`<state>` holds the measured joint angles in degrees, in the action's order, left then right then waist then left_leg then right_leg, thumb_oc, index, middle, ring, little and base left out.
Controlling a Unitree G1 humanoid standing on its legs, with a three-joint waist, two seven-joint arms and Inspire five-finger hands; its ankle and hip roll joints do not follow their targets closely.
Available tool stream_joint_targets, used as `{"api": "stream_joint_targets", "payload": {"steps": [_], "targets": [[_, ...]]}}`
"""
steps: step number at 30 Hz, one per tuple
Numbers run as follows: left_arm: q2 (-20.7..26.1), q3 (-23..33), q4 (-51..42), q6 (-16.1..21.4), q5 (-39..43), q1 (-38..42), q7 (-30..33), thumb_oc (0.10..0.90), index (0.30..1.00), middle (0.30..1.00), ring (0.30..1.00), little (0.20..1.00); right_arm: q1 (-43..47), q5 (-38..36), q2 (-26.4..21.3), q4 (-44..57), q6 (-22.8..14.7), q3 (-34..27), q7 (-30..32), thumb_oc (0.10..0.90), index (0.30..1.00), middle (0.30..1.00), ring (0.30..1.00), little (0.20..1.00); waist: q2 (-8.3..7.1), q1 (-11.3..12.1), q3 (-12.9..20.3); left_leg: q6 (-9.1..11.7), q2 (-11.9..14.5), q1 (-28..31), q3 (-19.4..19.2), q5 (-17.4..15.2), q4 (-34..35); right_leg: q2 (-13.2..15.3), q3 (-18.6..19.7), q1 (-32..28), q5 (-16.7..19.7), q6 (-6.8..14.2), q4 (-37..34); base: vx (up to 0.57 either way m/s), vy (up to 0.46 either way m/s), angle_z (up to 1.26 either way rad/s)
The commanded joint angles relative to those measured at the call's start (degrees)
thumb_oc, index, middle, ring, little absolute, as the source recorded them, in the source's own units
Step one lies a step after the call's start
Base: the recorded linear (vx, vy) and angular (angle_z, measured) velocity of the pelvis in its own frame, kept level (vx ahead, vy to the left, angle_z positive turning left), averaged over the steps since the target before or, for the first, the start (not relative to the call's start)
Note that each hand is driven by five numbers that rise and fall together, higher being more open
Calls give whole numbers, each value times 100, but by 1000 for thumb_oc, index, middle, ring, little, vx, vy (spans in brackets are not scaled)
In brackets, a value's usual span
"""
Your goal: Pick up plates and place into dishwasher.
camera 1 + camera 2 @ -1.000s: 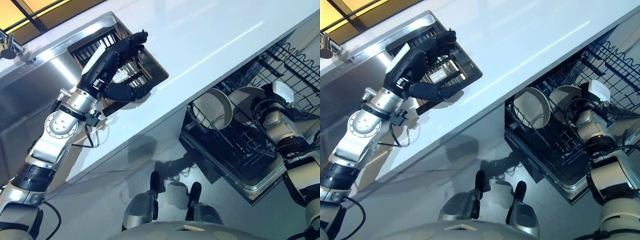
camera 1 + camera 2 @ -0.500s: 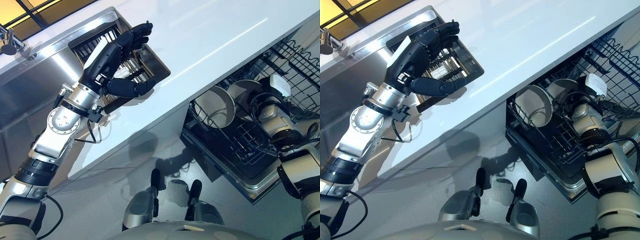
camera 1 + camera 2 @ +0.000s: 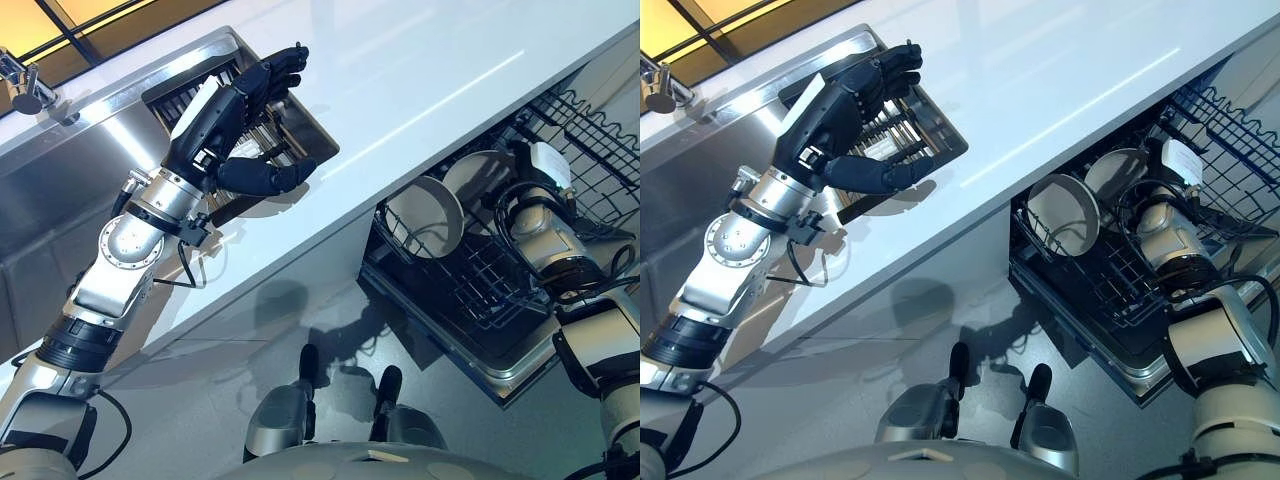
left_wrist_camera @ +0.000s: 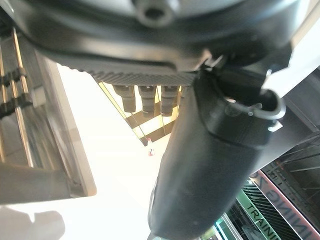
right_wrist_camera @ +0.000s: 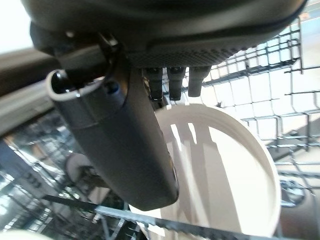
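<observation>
Two white plates stand on edge in the open dishwasher's lower rack, one nearer and one behind it. My right hand reaches into that rack beside the rear plate. Its fingers are straight, cast stripes of shadow on the plate and grip nothing. My left hand hovers open over the dark dish rack in the sink, fingers spread and thumb out, holding nothing.
The white counter runs from the steel sink to above the dishwasher. The blue-grey lower rack extends to the far right. A tap stands at the sink's far corner.
My left hand has lifted slightly and reached further over the dish rack, staying open. My right arm has pushed a little deeper into the dishwasher by the rear plate.
</observation>
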<state>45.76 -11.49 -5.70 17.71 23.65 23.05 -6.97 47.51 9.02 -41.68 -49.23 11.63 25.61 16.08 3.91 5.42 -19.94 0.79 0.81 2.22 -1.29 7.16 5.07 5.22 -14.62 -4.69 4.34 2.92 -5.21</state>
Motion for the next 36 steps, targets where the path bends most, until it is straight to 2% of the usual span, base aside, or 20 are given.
{"api": "stream_joint_targets", "payload": {"steps": [1,4,13,22,25,27,32,36], "targets": [[-50,271,-246,518,420,350,96,800,900,900,900,900,261,79,-635,497,-128,140,123,800,900,900,900,900,-219,-53,504,-71,-191,165,-33,-695,-366,-20,100,141,-555,57,1111,69,2,-3],[-76,322,-209,498,417,348,171,800,900,900,900,900,134,-196,-723,521,-155,-10,-95,800,900,900,900,900,-277,-77,553,-75,-189,235,-40,-748,-422,-28,152,70,-575,62,1136,75,-3,-7],[-112,396,-186,394,353,209,-1,800,900,900,900,900,-211,-54,-832,657,-202,-265,-187,800,900,900,900,900,-365,-125,691,-85,-161,405,-92,-814,-442,-60,238,-103,-589,75,1091,53,-1,-5],[-22,449,-153,328,463,180,195,800,900,900,900,900,-631,133,-1098,846,108,-657,44,800,900,900,900,900,-436,-261,852,-77,-123,539,-190,-817,-300,-89,308,-177,-562,137,963,-5,7,-3],[-142,414,-212,419,595,256,314,800,900,900,900,900,-781,53,-1109,796,236,-821,107,800,900,900,900,900,-468,-310,907,-74,-112,568,-218,-831,-285,-105,336,-193,-569,143,950,0,0,0],[-322,460,-329,475,776,256,255,800,900,900,900,900,-983,-278,-1112,621,417,-1012,53,800,900,900,900,900,-491,-353,943,-73,-80,578,-260,-854,-315,-123,361,-188,-601,130,988,-1,10,-2],[-517,337,-456,254,809,376,123,800,900,900,900,900,-1107,-456,-1036,272,333,-1121,-148,800,900,900,900,900,-511,-374,930,-78,-47,574,-274,-927,-479,-133,381,-194,-648,90,1089,15,-3,-11],[-549,300,-438,101,887,381,289,800,900,900,900,900,-1162,-385,-985,184,305,-1118,-329,800,900,900,900,900,-528,-388,873,-79,-56,509,-312,-1046,-779,-141,414,-184,-681,47,1153,25,-16,-6]]}}
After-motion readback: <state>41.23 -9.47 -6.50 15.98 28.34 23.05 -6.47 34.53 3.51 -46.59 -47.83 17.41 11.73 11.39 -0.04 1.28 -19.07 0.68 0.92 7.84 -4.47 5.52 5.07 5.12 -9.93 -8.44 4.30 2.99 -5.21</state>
